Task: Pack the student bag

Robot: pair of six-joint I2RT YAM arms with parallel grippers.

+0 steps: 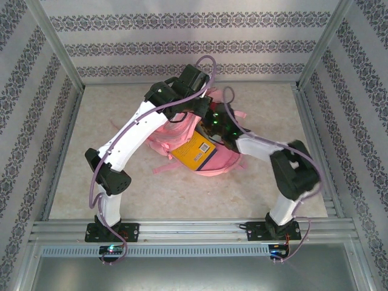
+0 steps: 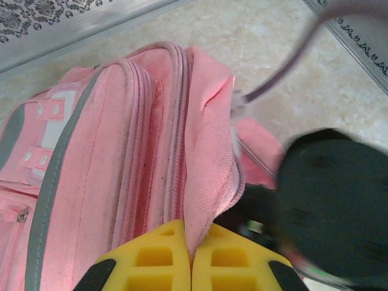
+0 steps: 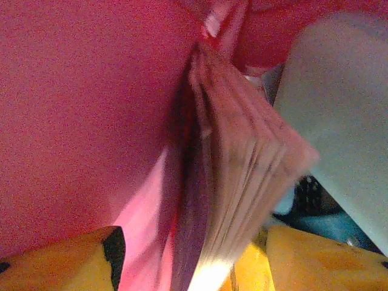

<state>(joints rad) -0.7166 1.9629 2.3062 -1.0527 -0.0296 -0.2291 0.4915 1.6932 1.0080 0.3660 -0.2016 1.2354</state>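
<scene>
1. Two grippers work at the student bag (image 1: 225, 162), a large pink fabric backpack lying mid-table on the pale marbled tabletop (image 1: 121, 194).
2. Left gripper (image 2: 191, 267): yellow fingers pinched tight on the bag's pink flap.
3. Right gripper (image 3: 193, 264): fingers apart, thick yellow-blue book (image 1: 197, 151) between them, unclamped.

My lab test cell: aluminium rails (image 1: 194, 229) at 6 o'clock, patterned panels (image 1: 182, 36) at 12, boxing a marbled tabletop (image 1: 182, 194).
</scene>
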